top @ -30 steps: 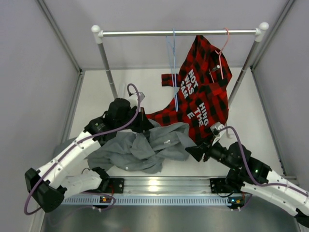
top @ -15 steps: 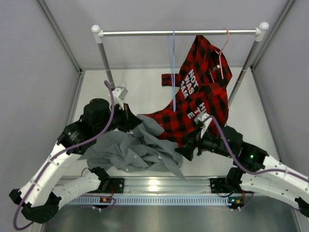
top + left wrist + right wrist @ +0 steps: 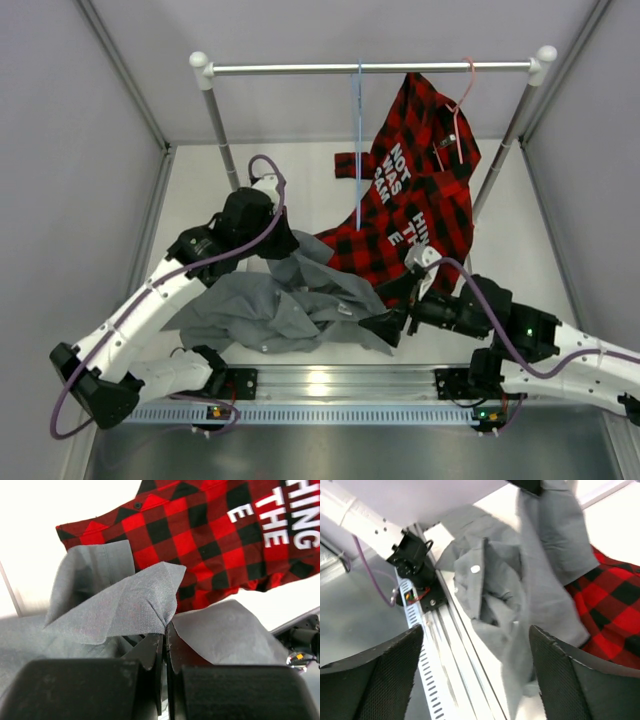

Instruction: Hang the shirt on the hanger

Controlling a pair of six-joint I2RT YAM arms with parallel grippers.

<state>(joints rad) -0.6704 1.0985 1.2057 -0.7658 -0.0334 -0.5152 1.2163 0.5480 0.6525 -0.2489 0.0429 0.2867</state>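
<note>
The grey shirt lies crumpled on the tabletop, near the arm bases and left of centre. Its far edge is lifted where the left hand pinches a fold of the cloth, fingers pressed tight together. The right hand stands wide apart at the shirt's right edge. In its wrist view the grey cloth shows between the fingers, but nothing is gripped. The hanger hangs bare from the rail at the far side, seen edge-on and well apart from the shirt. Just right of it the plaid shirt drapes down, its lower hem reaching the grey cloth.
</note>
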